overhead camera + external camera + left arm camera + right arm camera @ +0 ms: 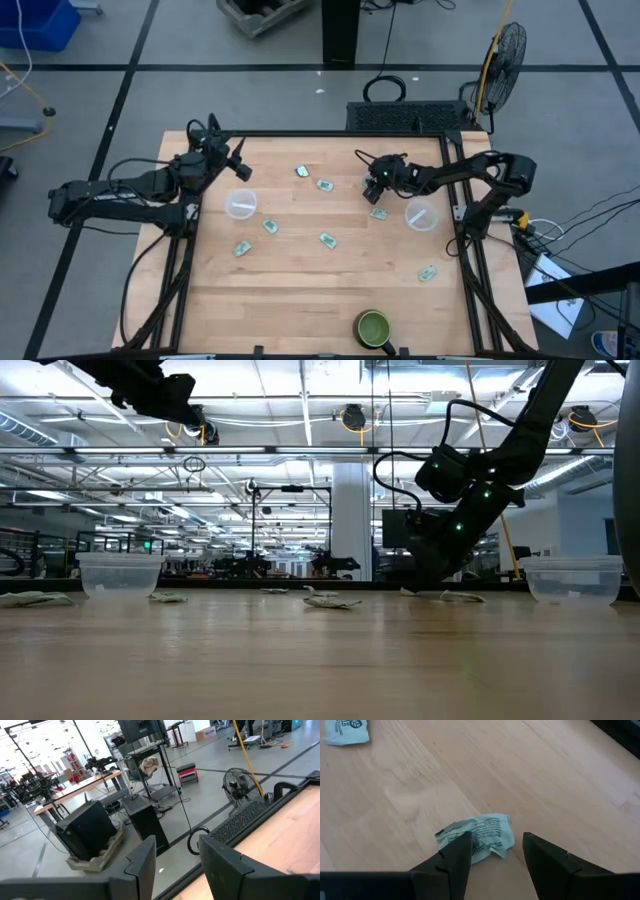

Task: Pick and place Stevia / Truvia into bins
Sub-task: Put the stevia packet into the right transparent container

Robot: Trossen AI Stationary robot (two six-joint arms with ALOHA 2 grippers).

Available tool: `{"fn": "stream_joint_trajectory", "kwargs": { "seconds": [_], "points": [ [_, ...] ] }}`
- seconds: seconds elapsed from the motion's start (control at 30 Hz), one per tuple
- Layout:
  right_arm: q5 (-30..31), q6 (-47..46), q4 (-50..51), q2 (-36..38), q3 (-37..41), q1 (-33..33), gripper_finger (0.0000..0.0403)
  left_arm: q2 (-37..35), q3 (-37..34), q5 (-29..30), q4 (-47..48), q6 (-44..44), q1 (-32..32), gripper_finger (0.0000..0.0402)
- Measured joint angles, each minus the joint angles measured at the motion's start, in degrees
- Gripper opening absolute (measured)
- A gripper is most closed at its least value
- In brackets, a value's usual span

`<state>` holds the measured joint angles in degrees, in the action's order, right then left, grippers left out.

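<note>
Several pale green Stevia / Truvia sachets lie scattered on the wooden table, among them sachet [324, 185], sachet [378, 212] and sachet [327, 239]. My right gripper [372, 188] is down near the tabletop, just left of the right bin [421, 214]. In the right wrist view it is open [496, 837], its fingers straddling a crumpled sachet [477, 837] that lies flat on the wood. Another sachet [345, 732] lies farther off. The left bin [241, 205] stands at mid-left. My left gripper [243, 170] hangs raised behind that bin, open [176, 842] and empty.
A dark mug, green inside, sits near the table's front edge. A black frame rail [330, 137] borders the table. A fan [505, 55] stands on the floor beyond the back right corner. More sachets lie at front left [242, 248] and front right [428, 272].
</note>
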<state>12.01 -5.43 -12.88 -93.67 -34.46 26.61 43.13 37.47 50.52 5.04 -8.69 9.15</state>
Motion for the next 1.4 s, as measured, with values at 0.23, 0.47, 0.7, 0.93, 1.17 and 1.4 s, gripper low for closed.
{"fn": "stream_joint_trajectory", "kwargs": {
  "seconds": [0.23,0.47,0.7,0.93,1.17,1.4],
  "points": [
    [0.00,0.00,0.30,-0.04,0.00,0.00,0.0169,0.00,0.00,-0.02,-0.04,0.32,0.00,0.0157],
    [-0.24,-2.98,0.47,-0.11,0.02,-0.04,0.0117,0.00,-0.02,-0.03,-0.04,1.51,0.00,0.0157],
    [-0.14,-4.30,0.60,-0.13,0.08,-0.07,0.0029,0.00,-0.02,-0.02,-0.04,1.51,0.00,0.0157],
    [0.22,-2.97,-0.19,0.59,0.21,-1.37,0.0005,0.00,-0.02,-0.02,-0.02,1.51,0.00,0.0157],
    [3.01,-1.16,3.31,10.10,0.31,-7.05,0.0001,0.00,-0.02,-0.04,-0.02,1.49,0.00,0.0157],
    [5.39,-3.94,19.10,24.36,0.26,-13.56,0.0001,0.00,-0.02,-0.04,0.00,1.73,-0.02,0.0157]
  ]
}}
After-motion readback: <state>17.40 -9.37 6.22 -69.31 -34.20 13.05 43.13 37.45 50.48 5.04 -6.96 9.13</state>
